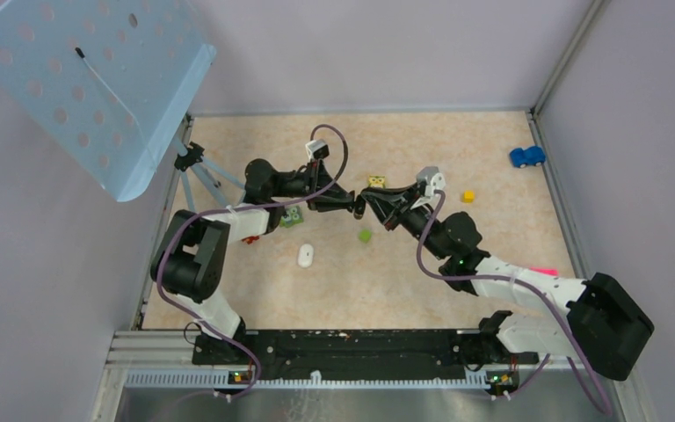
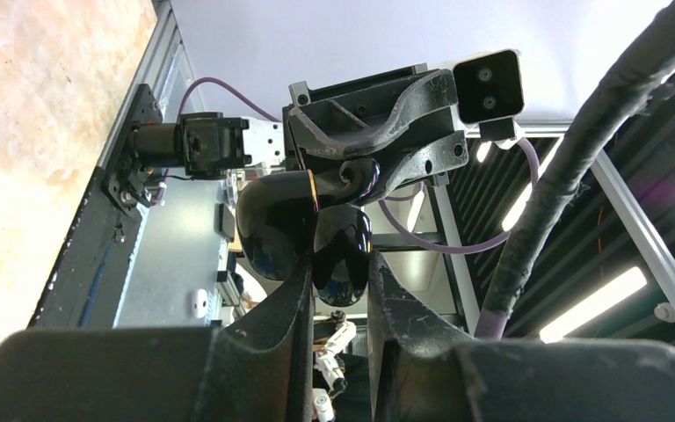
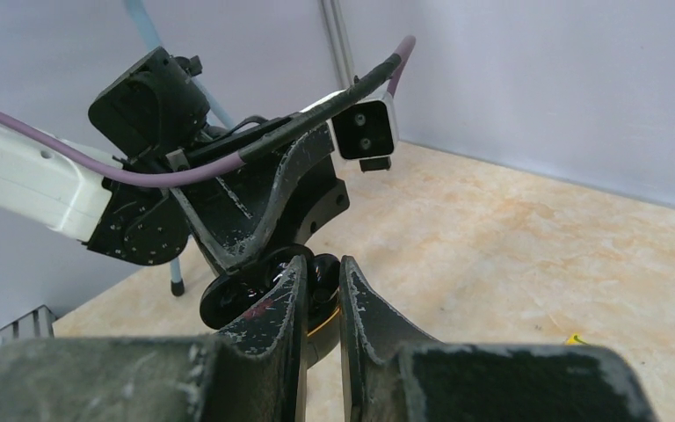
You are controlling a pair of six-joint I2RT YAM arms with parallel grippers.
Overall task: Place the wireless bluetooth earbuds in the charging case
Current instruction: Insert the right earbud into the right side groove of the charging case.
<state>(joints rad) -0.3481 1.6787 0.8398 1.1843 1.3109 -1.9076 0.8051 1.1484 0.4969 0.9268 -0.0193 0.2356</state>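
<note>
Green cube (image 1: pixel 365 236), white oval thing (image 1: pixel 305 256), yellow cube (image 1: pixel 468 196) and blue toy car (image 1: pixel 526 156) all sit clear of the grippers. Overhead it's one black blob. The left wrist view shows the left gripper (image 2: pixel 338 262) clamped on the glossy open charging case (image 2: pixel 272 229), and the right gripper (image 3: pixel 321 261) pinching an earbud (image 2: pixel 360 176) right at it. Can't see what's inside the case.

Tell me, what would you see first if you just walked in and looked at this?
Two grippers meet nose to nose above the middle of the table. The left gripper pinches a shiny black charging case, and the right gripper faces it from the other side. Next you would spot the big pale blue panel full of holes in the far left corner, then a little blue toy car by the far right wall.
</note>
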